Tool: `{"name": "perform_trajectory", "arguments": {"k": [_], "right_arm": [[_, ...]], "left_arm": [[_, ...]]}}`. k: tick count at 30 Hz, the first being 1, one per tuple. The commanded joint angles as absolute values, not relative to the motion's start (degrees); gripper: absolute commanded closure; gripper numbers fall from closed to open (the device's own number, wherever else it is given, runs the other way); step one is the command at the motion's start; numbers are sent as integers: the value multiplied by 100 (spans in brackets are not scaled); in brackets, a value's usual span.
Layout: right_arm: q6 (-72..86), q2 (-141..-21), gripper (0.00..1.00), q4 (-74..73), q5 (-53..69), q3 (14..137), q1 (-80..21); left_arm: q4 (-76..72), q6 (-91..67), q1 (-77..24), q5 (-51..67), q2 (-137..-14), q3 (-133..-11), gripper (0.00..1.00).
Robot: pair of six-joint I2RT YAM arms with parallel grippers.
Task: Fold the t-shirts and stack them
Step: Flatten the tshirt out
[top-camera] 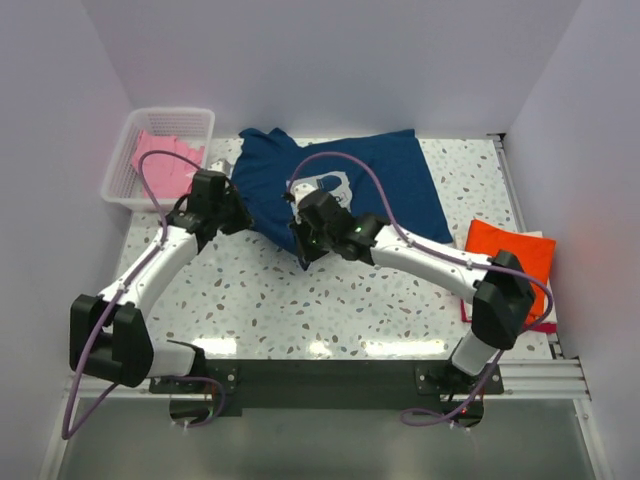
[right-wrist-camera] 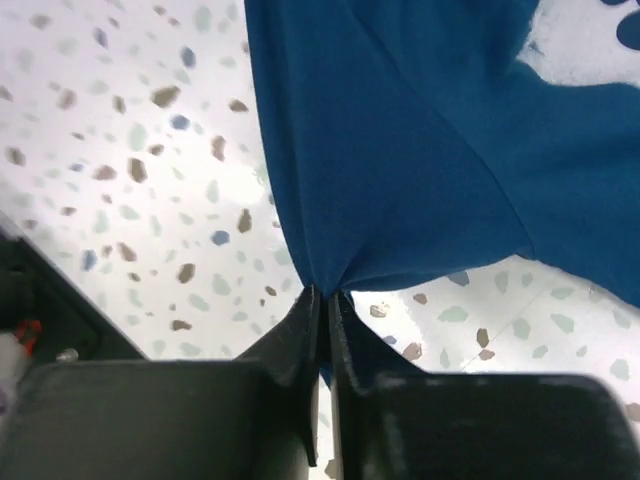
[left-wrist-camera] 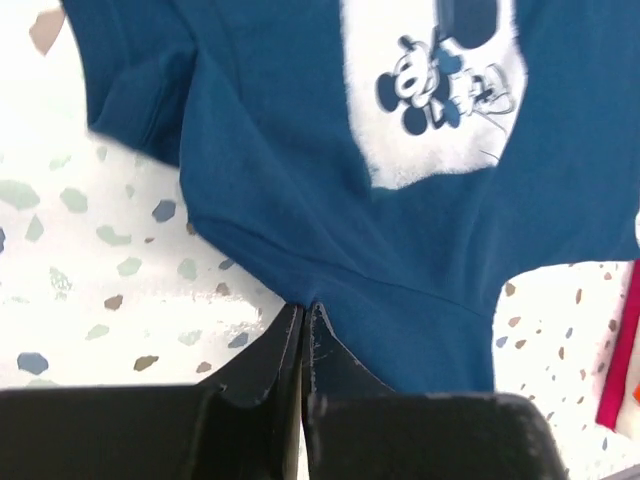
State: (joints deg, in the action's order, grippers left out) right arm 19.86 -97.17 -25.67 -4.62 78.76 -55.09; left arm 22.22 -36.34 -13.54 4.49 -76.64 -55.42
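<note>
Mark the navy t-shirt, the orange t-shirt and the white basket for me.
navy t-shirt (top-camera: pixel 400 175), top external view, plain cloth of its right half.
orange t-shirt (top-camera: pixel 515 243), top external view, middle of the cloth.
white basket (top-camera: pixel 175 111), top external view, far rim.

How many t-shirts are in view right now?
5: navy t-shirt spread mid-table; orange, white and crimson t-shirts folded in a stack at the right edge; pink t-shirt in the basket, possibly hiding more.

Bright, even light; white glare patches on the speckled tabletop (top-camera: pixel 300 300); shadows faint; wrist views slightly soft.
</note>
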Motion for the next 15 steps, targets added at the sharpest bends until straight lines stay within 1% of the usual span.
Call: {"name": "perform_trajectory", "arguments": {"k": [1,2,3,4,5,6,9,12,15], "right_arm": [[2126,-9632,91,-2576,860,7831,-4889],[2144,-9729,85,-2601,887,7857,-4817],[2153,-9956,73,-2628,905,7884,-4712],[2171,-10062,68,-2611,905,7892,-4659],[2258,-10168,65,-2610,888,7893,-4623],[2285,-10265,60,-2602,870,7884,-4588],[2434,-10389,54,-2496,590,7708,-4579],[2549,-10327,53,-2408,318,7533,-4579],[2584,-10126,53,-2330,27,7410,-4597]], "left_arm": [[2496,-3322,-1248,650,-7803,-5853,79],[2487,-3322,-1231,720,-7874,-5880,69],[2444,-3322,-1213,808,-7945,-5889,62],[2382,-3331,-1204,852,-7989,-5854,51],[2321,-3340,-1204,870,-8033,-5810,48],[2207,-3349,-1204,896,-8016,-5705,46],[2049,-3436,-1204,1037,-7911,-5363,45],[1943,-3524,-1204,1046,-7682,-4950,45],[1820,-3647,-1213,1064,-7384,-4459,48]]}}
